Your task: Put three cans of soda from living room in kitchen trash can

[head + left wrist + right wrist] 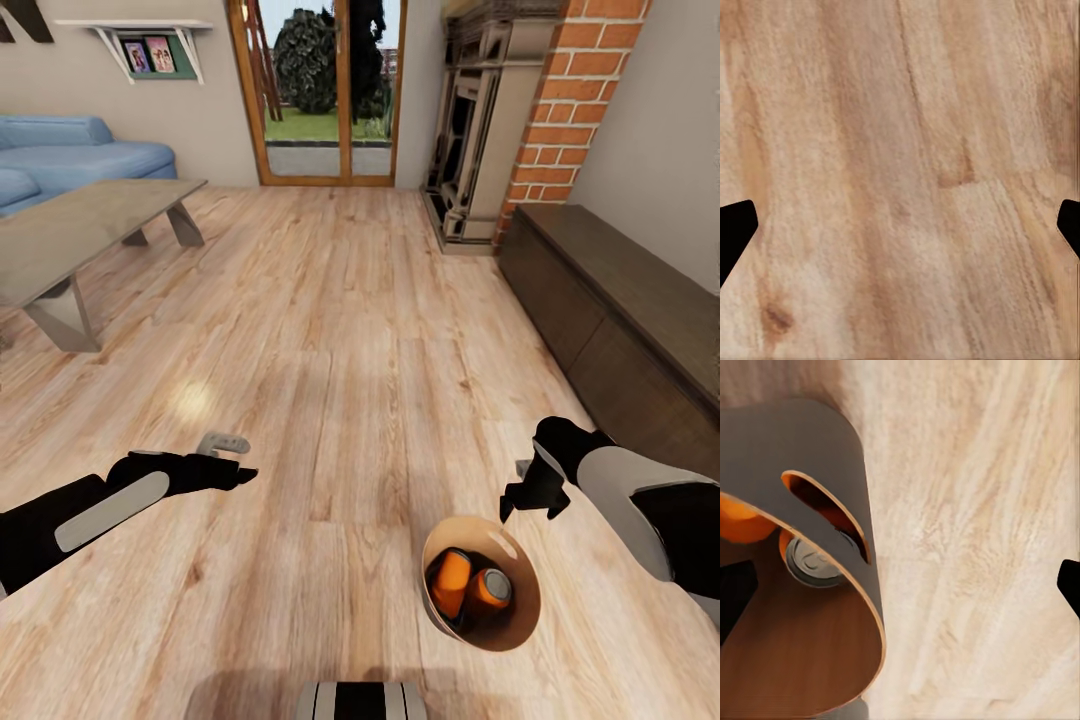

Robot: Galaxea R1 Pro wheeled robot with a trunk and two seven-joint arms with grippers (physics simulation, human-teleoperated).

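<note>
The tash can [527,600] stands on the living room's wood floor close in front of me, tan inside. Two orange cans of soda [452,582] [490,588] lie in it. My right gripper [526,496] hangs open just above and beyond the bin's far right rim, holding nothing. In the right wrist view the bin's grey wall [817,457] and a can's grey metal top [814,561] sit beside the wide-apart gripper [900,589]. My left gripper [235,458] is open over bare floor to the left, its fingers spread in the left wrist view [900,225]. The kitchen is out of view.
A low coffee table [90,225] and blue sofa [70,155] stand at the far left. A long dark cabinet [620,310] runs along the right wall, behind it a red brick column [575,110]. Glass doors [325,90] lie straight ahead across open floor.
</note>
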